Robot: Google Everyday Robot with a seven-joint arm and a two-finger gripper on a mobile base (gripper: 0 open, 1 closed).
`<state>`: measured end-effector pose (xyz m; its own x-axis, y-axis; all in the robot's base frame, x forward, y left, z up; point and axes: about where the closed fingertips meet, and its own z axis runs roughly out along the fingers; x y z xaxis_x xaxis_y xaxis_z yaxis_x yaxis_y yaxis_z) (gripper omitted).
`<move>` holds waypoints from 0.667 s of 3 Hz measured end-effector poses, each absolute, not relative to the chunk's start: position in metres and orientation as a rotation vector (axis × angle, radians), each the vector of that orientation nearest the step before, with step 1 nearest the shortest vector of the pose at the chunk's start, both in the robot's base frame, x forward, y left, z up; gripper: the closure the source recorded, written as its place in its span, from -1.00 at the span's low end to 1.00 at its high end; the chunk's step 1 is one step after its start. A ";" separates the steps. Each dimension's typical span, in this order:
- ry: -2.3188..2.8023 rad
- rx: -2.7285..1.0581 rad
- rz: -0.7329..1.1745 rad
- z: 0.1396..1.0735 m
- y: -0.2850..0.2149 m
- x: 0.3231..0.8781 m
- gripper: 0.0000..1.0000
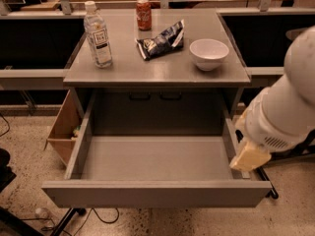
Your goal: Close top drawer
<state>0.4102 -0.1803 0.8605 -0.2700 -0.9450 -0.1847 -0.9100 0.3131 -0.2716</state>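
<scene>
The top drawer (157,193) is pulled far out of the grey cabinet toward me, and its shallow grey inside is empty. Its plain flat front panel faces me at the bottom of the view. My white arm comes in from the right. My gripper (249,156), with a pale yellowish end, hangs over the drawer's right side wall, near its front right corner. I cannot tell whether it touches the wall. No lower drawers show.
On the cabinet top (157,72) stand a water bottle (97,33), a red can (143,14), a chip bag (162,41) and a white bowl (209,53). A cardboard box (64,130) sits on the floor at left. Cables and a black stand leg (64,220) lie at the front left.
</scene>
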 end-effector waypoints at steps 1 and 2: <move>2.339 -1.726 -0.253 0.780 -0.171 0.384 0.46; 2.352 -1.785 -0.350 0.732 -0.166 0.359 0.92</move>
